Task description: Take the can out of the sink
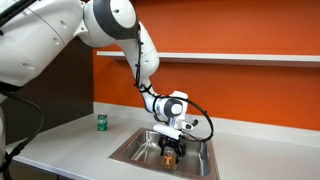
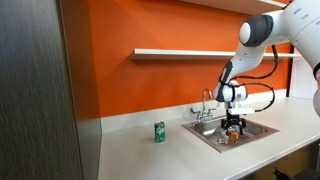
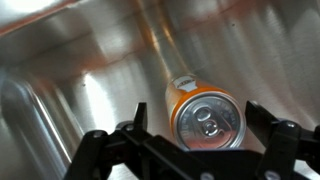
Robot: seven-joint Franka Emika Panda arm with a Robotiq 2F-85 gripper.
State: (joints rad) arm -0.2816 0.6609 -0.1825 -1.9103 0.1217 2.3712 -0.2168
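- Sink (image 1: 128, 152): stainless-steel basin set into a pale counter (image 1: 70, 140). In the wrist view only its blurred, reflective walls show, and the drain is out of sight.
- Can (image 3: 205, 115): orange-brown with a pale metallic top and pull tab, inside the sink. Its top faces the wrist camera and its base is hard to make out. In both exterior views it is a small orange patch (image 1: 170, 153) (image 2: 236, 136) mostly visible below the gripper.
- Gripper (image 3: 195, 112): lowered into the sink with its jaws spread wide. One of the fingers (image 3: 136, 122) stands on each side of the can. A gap shows on one side, and contact on the other cannot be judged. The finger bases are cut off by the picture's lower edge.
- Faucet (image 2: 204, 104): chrome, on the sink's rear rim, seen in an exterior view and partly masked by the arm.
- Green can (image 1: 101, 122): upright on the counter, well apart from the sink.
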